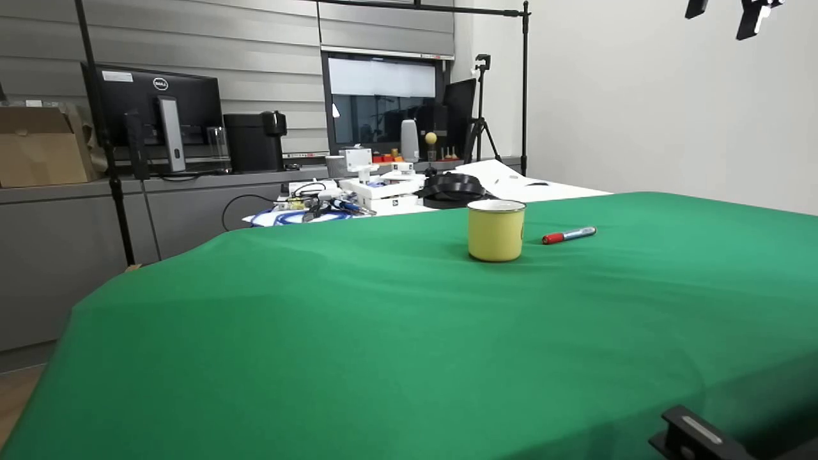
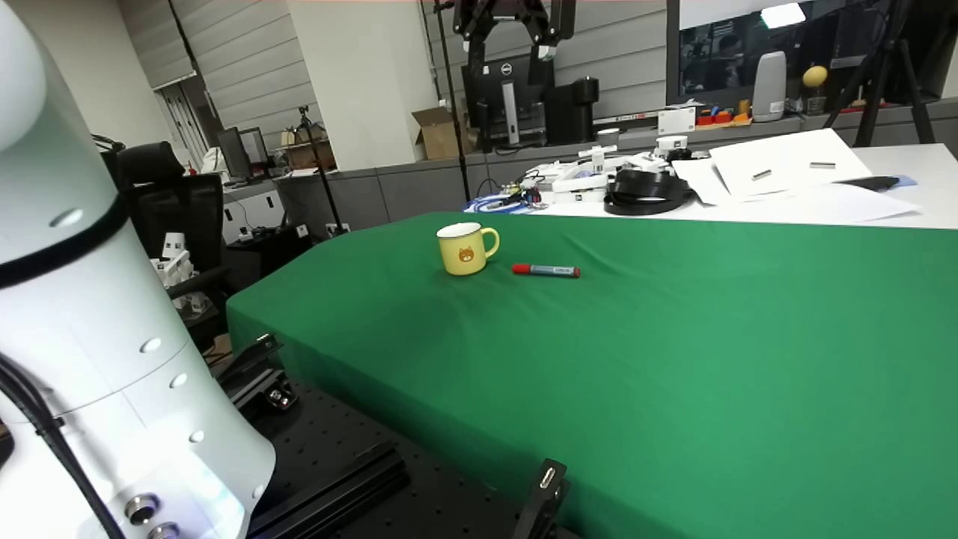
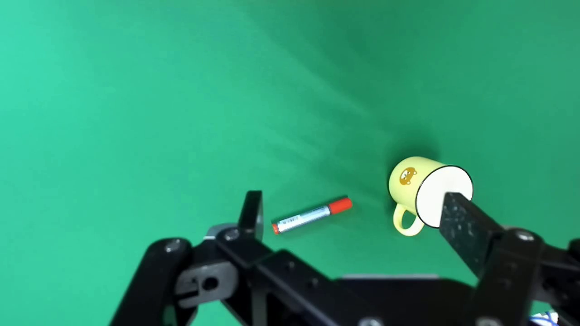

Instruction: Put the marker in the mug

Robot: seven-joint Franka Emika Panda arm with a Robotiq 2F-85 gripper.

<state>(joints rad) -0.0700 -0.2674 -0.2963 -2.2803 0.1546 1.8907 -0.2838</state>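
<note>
Here's the mug (image 1: 496,233), upright on the green desk (image 1: 358,332) — and just to its right in both exterior views lies the marker (image 1: 570,235), flat on the desk, red cap (image 1: 553,238) facing the mug. Farther right in an exterior view, and high up, hangs the hand (image 1: 719,27), fingers (image 3: 251,213) spread wide apart — in the wrist view one of them covers part of the mug.

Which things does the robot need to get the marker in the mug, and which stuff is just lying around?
For the job:
the red-capped marker, lying on its side
the yellow mug, upright
the gripper, open

Just lying or standing about:
the cardboard box
the monitor
the white papers
</note>
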